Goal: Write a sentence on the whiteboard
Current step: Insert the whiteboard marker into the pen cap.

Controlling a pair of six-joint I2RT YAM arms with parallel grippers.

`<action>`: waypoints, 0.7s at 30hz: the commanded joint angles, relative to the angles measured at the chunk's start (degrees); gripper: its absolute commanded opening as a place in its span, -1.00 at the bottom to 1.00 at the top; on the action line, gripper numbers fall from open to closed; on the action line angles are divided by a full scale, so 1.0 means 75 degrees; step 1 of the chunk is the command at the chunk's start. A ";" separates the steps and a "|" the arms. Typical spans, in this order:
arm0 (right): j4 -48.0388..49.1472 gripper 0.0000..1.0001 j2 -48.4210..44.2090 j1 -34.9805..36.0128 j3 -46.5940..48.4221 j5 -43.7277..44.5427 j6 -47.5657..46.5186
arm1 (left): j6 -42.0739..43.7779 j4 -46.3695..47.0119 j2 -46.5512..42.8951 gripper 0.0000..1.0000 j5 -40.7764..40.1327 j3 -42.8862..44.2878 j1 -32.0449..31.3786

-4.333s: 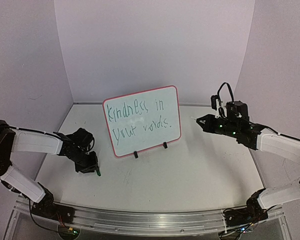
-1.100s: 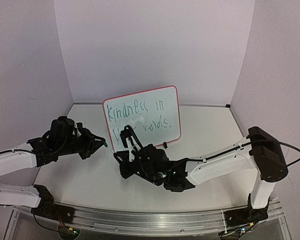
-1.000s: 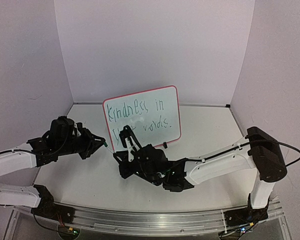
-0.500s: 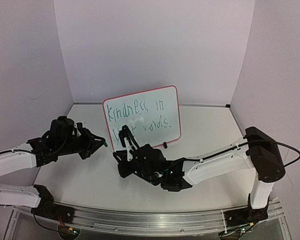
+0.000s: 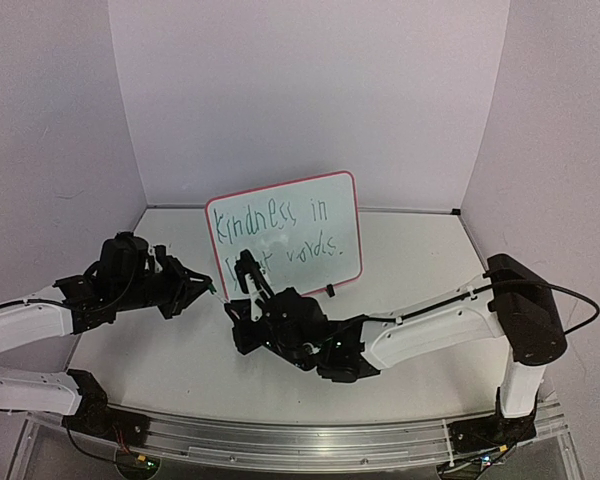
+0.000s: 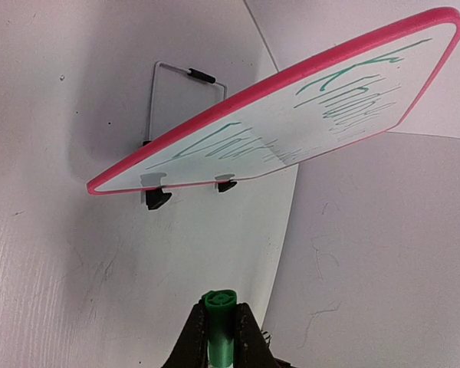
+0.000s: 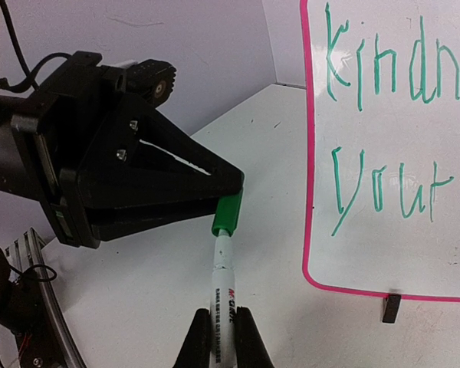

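Observation:
The whiteboard (image 5: 305, 276), red-framed on two black feet, stands upright mid-table with the sentence (image 5: 270, 215) in green: "Kindness in your words." My left gripper (image 5: 208, 288) is shut on the green marker cap (image 6: 218, 307) just left of the board's lower left corner. My right gripper (image 5: 232, 308) is shut on the white marker (image 7: 224, 295), whose tip sits in the mouth of the cap (image 7: 228, 215). In the right wrist view the left gripper (image 7: 234, 188) fills the left side, and the whiteboard (image 7: 399, 253) and the sentence (image 7: 376, 188) fill the right.
The right arm (image 5: 430, 325) stretches low across the table in front of the board. A wire stand (image 6: 180, 73) props the board's back. Purple walls close in the back and both sides. A metal rail (image 5: 300, 440) runs along the near edge.
Four seconds ago the arms were far apart at the table's sides. Over the last second the right arm crept slightly left toward the left gripper, which held still.

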 commanded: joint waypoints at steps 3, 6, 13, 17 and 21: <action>-0.0012 -1.00 0.0256 -0.0024 0.0411 0.0343 -0.0136 | -0.0102 0.0327 -0.0061 -1.00 0.0103 0.0045 -0.0011; -0.0007 -1.00 0.0386 -0.0024 0.0591 0.0551 -0.0280 | -0.0165 0.0400 -0.0072 -1.00 0.0129 0.0006 -0.0017; 0.0579 -1.00 0.0828 -0.0024 0.0817 0.1228 -0.0754 | -0.0375 0.0573 -0.0227 -1.00 0.0095 -0.0134 -0.0011; 0.1245 -1.00 0.1089 -0.0024 0.0887 0.1248 -0.1034 | -0.0502 0.0634 -0.0295 -1.00 0.0062 -0.0230 -0.0011; 0.1887 -1.00 0.1327 -0.0023 0.0960 0.1179 -0.1512 | -0.0603 0.0848 -0.0298 -1.00 0.0081 -0.0295 -0.0011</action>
